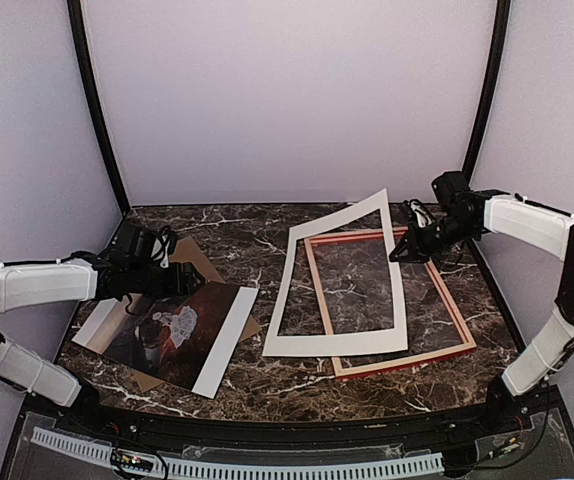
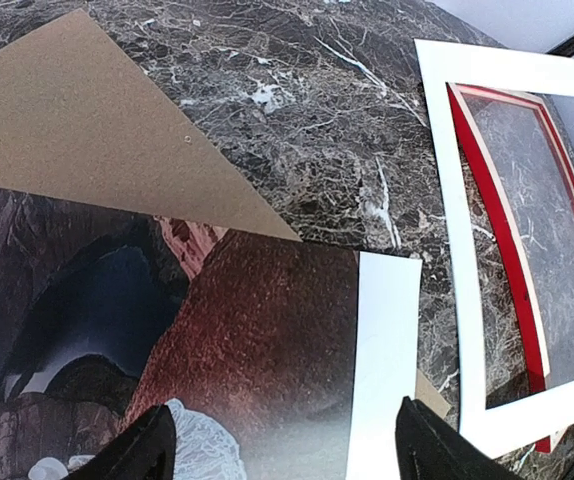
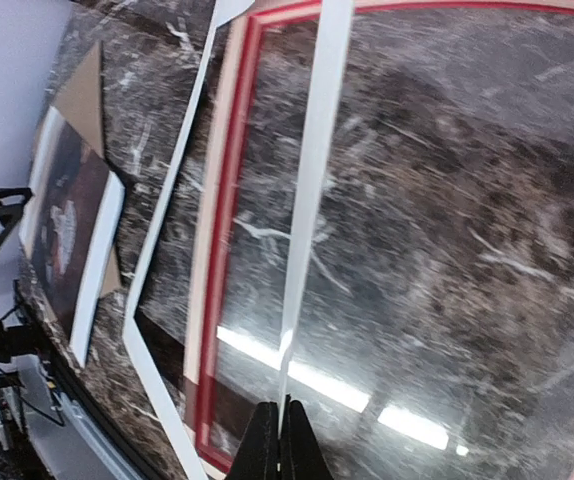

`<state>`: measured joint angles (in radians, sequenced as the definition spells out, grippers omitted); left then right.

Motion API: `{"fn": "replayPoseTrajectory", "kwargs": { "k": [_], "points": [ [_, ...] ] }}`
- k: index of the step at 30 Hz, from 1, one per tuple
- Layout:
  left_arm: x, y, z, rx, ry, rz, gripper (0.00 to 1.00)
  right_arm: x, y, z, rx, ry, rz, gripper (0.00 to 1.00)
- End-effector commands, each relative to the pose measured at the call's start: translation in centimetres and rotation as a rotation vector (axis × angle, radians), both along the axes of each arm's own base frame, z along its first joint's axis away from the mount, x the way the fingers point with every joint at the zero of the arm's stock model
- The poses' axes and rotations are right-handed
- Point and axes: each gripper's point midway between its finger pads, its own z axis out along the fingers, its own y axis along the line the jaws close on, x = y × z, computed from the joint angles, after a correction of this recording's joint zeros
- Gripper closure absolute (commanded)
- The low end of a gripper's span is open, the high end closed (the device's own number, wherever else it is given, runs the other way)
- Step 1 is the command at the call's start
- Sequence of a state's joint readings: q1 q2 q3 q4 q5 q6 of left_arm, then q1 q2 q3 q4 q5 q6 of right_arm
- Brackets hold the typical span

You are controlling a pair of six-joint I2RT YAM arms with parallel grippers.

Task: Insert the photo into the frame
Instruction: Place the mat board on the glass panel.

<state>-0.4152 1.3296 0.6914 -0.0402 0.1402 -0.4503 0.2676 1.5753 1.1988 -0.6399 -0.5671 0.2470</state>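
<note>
The photo (image 1: 182,335) lies face up at the left of the table, a dark picture with a white figure and white margins (image 2: 382,350). My left gripper (image 1: 185,284) hovers open just over its far edge, fingertips (image 2: 142,450) apart and holding nothing. The red frame (image 1: 407,360) lies flat at the right, empty, with marble showing through it (image 2: 497,240). A white mat (image 1: 337,345) with a cutout rests tilted over the frame. My right gripper (image 1: 397,255) is shut on the mat's right strip (image 3: 317,150), which it holds raised off the frame (image 3: 222,220).
A brown backing board (image 1: 204,262) lies partly under the photo, its corner pointing toward the table's middle (image 2: 77,130). Bare marble separates the photo from the mat. The table's front edge runs just below the photo and the frame.
</note>
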Motion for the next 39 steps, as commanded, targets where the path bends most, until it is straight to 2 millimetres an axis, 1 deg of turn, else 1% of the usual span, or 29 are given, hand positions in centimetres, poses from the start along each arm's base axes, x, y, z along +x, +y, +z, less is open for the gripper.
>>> {"fn": "replayPoseTrajectory", "kwargs": {
  "k": [1,7,10,12,14,16,17,20,25,29,32,36,39],
  "points": [
    [0.7,-1.0,0.9,-0.019,-0.020,-0.037,0.22,-0.8,-5.3,-1.0,-0.271,0.011,0.003,1.00],
    [1.1,-1.5,1.1,-0.006,-0.009,-0.070,0.21,0.9,-9.9,-2.3,-0.480,0.037,-0.010,1.00],
    [1.2,-1.5,1.2,0.006,-0.010,-0.075,0.21,1.8,-11.4,-3.0,-0.508,0.045,-0.025,1.00],
    [1.1,-1.3,1.2,0.015,-0.008,-0.072,0.20,2.2,-13.1,-4.3,-0.580,0.073,-0.054,1.00],
    [1.0,-1.1,1.1,0.022,-0.004,-0.067,0.20,2.0,-15.1,-5.7,-0.680,0.128,-0.069,1.00],
    [0.9,-1.1,1.0,0.025,-0.003,-0.066,0.20,2.4,-16.3,-6.6,-0.731,0.158,-0.086,1.00],
    [0.9,-1.1,1.0,0.026,-0.001,-0.067,0.20,2.9,-16.6,-6.7,-0.738,0.155,-0.097,1.00],
    [1.0,-1.2,0.8,0.025,0.005,-0.073,0.20,4.7,-16.0,-6.6,-0.714,0.115,-0.097,1.00],
    [1.1,-1.2,0.6,0.030,0.014,-0.073,0.20,6.0,-16.4,-6.8,-0.782,0.089,-0.075,1.00],
    [1.3,-1.3,0.6,0.027,0.018,-0.068,0.20,6.6,-15.7,-7.2,-0.797,0.069,-0.032,1.00],
    [1.4,-1.4,0.4,0.025,0.027,-0.066,0.20,6.7,-14.9,-7.6,-0.776,0.068,-0.012,1.00],
    [1.5,-1.5,0.3,0.026,0.036,-0.060,0.20,6.3,-13.9,-7.8,-0.752,0.071,0.016,1.00],
    [1.6,-1.5,0.3,0.024,0.038,-0.057,0.20,5.8,-13.7,-7.8,-0.748,0.081,0.024,1.00]
  ]
}}
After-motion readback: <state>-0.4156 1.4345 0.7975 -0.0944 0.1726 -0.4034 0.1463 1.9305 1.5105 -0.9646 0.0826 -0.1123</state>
